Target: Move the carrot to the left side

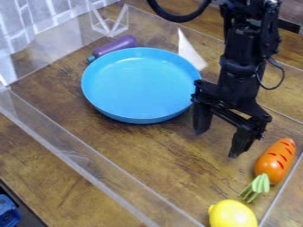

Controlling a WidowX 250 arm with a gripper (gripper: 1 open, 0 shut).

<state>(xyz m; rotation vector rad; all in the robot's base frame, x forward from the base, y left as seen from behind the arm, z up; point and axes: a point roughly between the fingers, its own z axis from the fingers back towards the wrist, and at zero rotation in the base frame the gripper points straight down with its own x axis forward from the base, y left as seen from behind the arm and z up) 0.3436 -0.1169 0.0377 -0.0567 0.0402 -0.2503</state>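
Observation:
The carrot is small and orange with dark grooves, and its light green leafy top points toward the near edge. It lies on the wooden table at the right. My gripper points straight down just left of the carrot, black fingers spread open with nothing between them. Its right fingertip stands close beside the carrot's upper end; I cannot tell whether they touch.
A blue plate lies left of the gripper. A yellow lemon sits at the near right corner, below the carrot top. A purple object lies behind the plate. Clear plastic walls ring the table.

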